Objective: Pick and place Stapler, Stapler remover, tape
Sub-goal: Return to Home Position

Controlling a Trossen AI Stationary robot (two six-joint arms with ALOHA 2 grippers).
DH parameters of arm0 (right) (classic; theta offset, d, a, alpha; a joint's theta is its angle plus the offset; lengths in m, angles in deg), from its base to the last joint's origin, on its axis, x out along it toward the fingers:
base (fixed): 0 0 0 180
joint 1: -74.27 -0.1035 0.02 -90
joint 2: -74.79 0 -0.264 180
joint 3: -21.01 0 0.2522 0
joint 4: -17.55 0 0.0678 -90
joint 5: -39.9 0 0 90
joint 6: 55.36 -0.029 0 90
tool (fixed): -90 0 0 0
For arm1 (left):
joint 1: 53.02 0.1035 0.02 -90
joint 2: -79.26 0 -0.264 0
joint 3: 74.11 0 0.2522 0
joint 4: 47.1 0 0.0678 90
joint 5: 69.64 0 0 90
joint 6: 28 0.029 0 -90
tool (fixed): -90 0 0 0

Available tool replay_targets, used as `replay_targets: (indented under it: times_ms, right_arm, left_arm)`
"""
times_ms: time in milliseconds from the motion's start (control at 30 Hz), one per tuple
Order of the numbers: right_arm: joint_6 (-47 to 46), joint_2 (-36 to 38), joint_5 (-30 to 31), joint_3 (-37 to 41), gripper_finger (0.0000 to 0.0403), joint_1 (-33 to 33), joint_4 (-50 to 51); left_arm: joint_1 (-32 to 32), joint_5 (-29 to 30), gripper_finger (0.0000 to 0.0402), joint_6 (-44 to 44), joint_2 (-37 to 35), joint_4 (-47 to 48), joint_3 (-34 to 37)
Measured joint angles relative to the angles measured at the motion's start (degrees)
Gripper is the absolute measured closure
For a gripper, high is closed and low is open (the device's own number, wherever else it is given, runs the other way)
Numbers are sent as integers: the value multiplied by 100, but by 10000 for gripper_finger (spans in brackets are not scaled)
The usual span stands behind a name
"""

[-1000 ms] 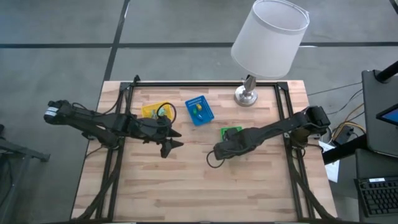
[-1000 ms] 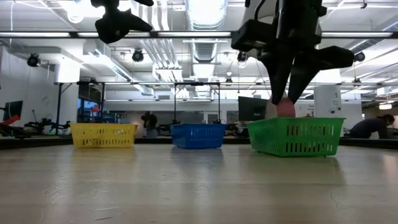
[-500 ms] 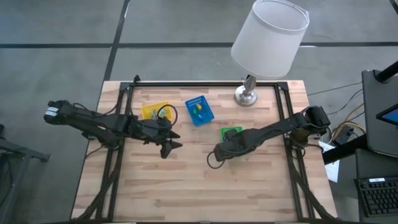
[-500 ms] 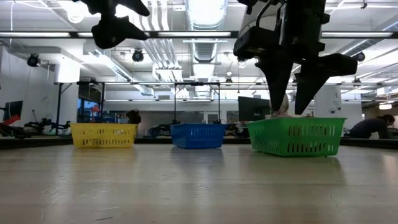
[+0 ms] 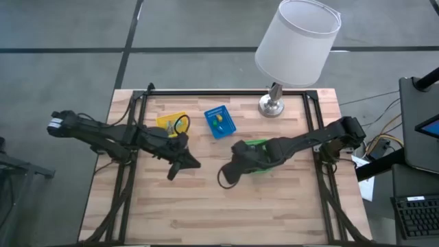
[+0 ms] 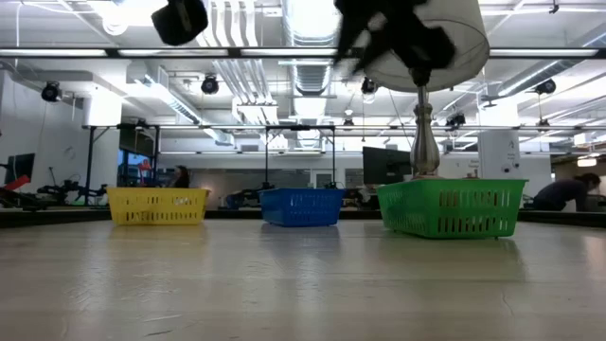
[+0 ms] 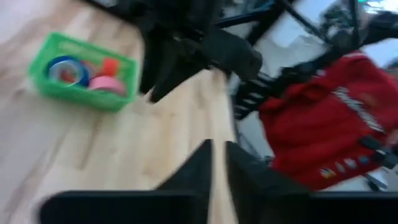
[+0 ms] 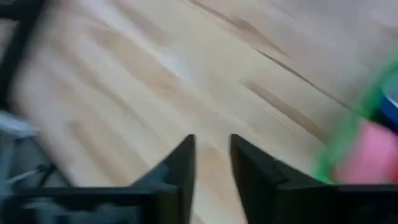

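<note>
High view: my right gripper [image 5: 225, 180] has backed mid-table off the green bin [image 5: 258, 143] (tape [image 7: 99, 83] inside, job looks done); it and left gripper [image 5: 175, 169] sit narrowly parted, empty.

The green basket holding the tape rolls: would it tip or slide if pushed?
Probably slide: the green basket sits low and wide on the smooth wooden table. Likely light, given its slotted walls and only small tape rolls inside.
</note>
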Motion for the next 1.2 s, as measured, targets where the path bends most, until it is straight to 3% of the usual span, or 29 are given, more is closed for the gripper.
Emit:
replay_targets:
  times_ms: [100,333,400,567,700,867,1067,1200]
  right_arm:
    - [771,32,75,-217,377,2,-580]
    - [3024,370,-483,-259,394,-27,-3503]
    - [3492,492,-484,-253,394,-28,-3805]
    - [5694,953,-457,-290,394,76,-3376]
    - [5772,1382,-205,-264,394,90,-2803]
    - [5916,1832,-26,221,394,130,-2283]
    - [5746,2613,-226,1404,394,78,-2422]
    - [5659,3407,-153,2263,394,82,-3075]
  left_arm:
    - [-21,-142,390,79,-182,-133,5]
    - [-40,-136,395,108,-996,-422,-21]
    - [-69,-163,398,331,-1260,-431,-11]
    - [-145,-128,387,820,-1959,-427,-3]
    - [-132,-89,374,1992,-2328,336,3]
    - [-170,-111,370,2510,-2518,615,23]
    - [-198,-146,374,3076,-2674,604,177]
    - [-198,-139,371,3236,-2774,663,308]
